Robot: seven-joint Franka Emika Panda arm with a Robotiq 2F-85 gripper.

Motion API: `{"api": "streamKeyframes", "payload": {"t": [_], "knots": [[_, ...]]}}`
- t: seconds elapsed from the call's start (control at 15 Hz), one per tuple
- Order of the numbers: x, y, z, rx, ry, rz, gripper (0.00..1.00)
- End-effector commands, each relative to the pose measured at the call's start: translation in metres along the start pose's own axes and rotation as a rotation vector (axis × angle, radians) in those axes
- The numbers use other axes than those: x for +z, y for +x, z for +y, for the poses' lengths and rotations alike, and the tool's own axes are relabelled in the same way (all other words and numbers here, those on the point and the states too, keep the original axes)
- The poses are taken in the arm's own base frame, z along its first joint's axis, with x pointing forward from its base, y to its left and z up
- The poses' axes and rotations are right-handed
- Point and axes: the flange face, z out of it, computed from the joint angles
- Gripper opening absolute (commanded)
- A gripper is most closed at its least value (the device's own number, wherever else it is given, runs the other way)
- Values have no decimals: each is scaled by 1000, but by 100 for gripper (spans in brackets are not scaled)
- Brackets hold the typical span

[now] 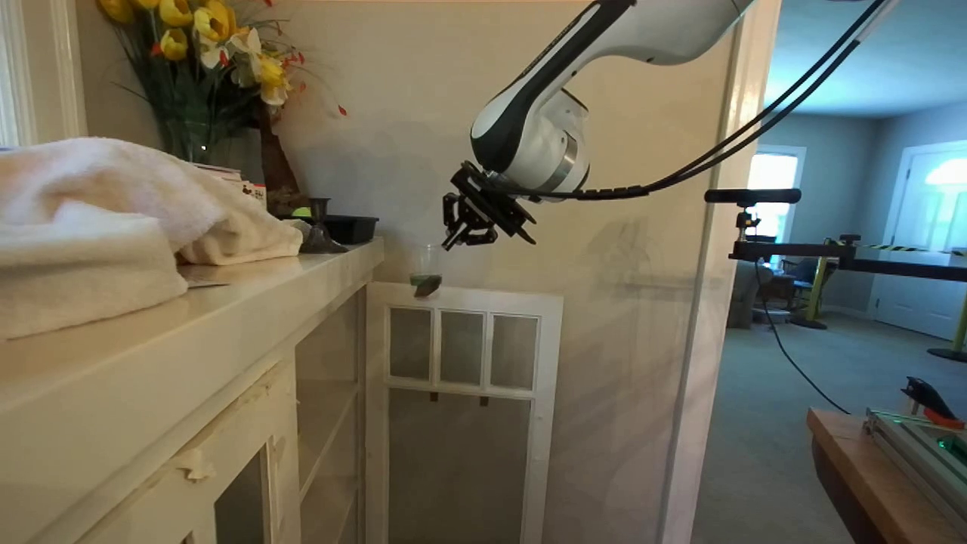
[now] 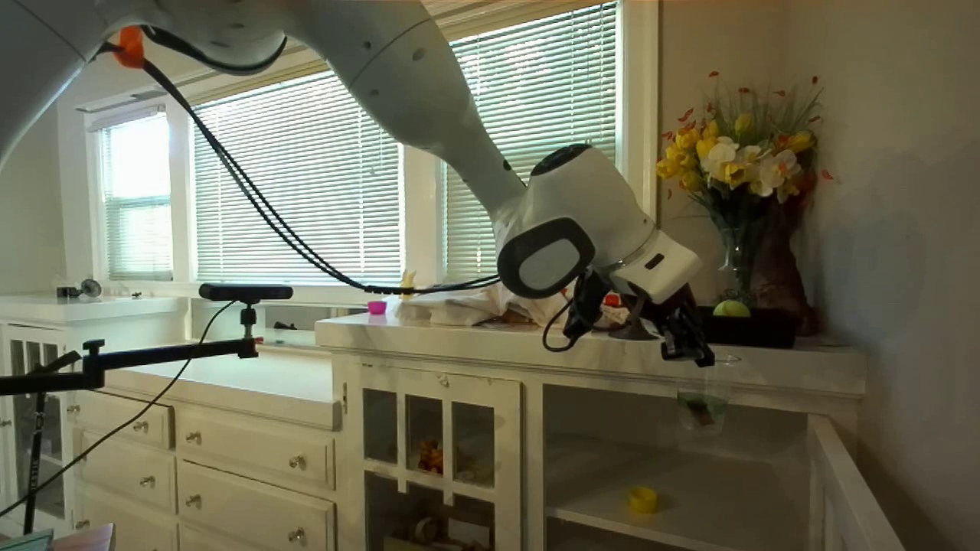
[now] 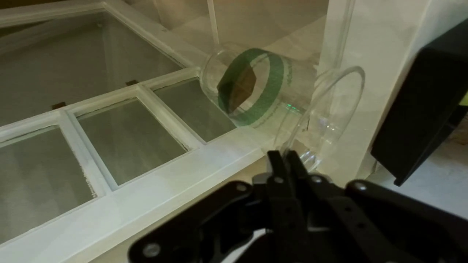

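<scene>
My gripper (image 3: 286, 155) is shut on the rim of a clear plastic cup (image 3: 321, 91), with the thin wall pinched between the fingertips. The cup has a green band (image 3: 277, 87) near its lower part and a dark brown piece (image 3: 241, 86) that appears to be inside, near the bottom. In both exterior views the cup (image 1: 425, 264) (image 2: 703, 394) hangs below the gripper (image 1: 447, 243) (image 2: 693, 360), in the air off the end of the white counter (image 1: 332, 264). In the wrist view the cup is tilted, and an open cabinet door (image 3: 234, 146) lies behind it.
A black tray (image 2: 754, 327) with a green ball (image 2: 731, 308) stands at the counter's end. A flower vase (image 2: 739, 256), a dark candle holder (image 1: 320, 228) and a pale towel (image 1: 113, 219) are on the counter. A yellow ring (image 2: 642, 500) lies on the open cabinet's shelf.
</scene>
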Motion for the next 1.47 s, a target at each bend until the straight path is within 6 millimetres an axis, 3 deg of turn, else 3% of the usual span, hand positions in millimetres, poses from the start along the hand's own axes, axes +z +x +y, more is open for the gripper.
{"api": "streamKeyframes", "payload": {"t": [0.0,0.6,0.93,1.2,1.4], "knots": [[15,-7,10,-1,-16,-3,1],[85,-33,64,-7,-44,-26,1],[120,-74,94,-77,-36,-25,1],[135,-110,115,-167,-10,10,1],[140,-128,129,-192,-12,28,1]]}}
